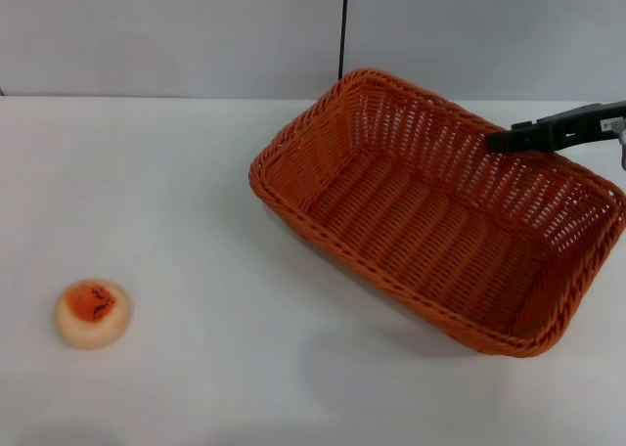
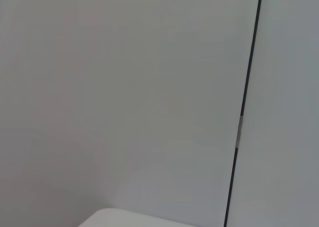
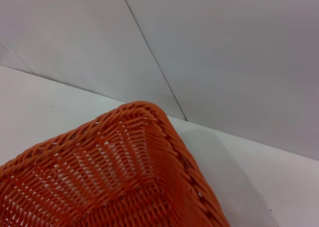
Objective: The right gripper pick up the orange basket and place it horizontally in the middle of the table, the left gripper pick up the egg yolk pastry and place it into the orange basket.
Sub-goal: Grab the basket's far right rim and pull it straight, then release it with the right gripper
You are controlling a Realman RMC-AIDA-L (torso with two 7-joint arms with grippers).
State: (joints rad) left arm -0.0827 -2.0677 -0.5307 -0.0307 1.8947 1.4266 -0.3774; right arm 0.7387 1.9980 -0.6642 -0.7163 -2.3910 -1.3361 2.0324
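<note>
Basket step underway: right gripper (image 1: 501, 139) part open at far rim of orange basket (image 1: 430, 221), basket tilted, skewed. Level it, rotate horizontal, set mid table (image 1: 245, 368). Egg yolk pastry (image 1: 92, 312) well away from jaws. Left gripper unseen.

The black two-fingered right gripper (image 1: 501, 139) runs off the head view's right edge; its fingers are still part open at the woven orange wicker basket's (image 1: 430, 211) rim.

A plain pale grey wall (image 1: 176, 35) stands behind the white table (image 1: 196, 192). A thin dark vertical seam (image 1: 344, 25) splits the wall into panels. Light is soft and even.
</note>
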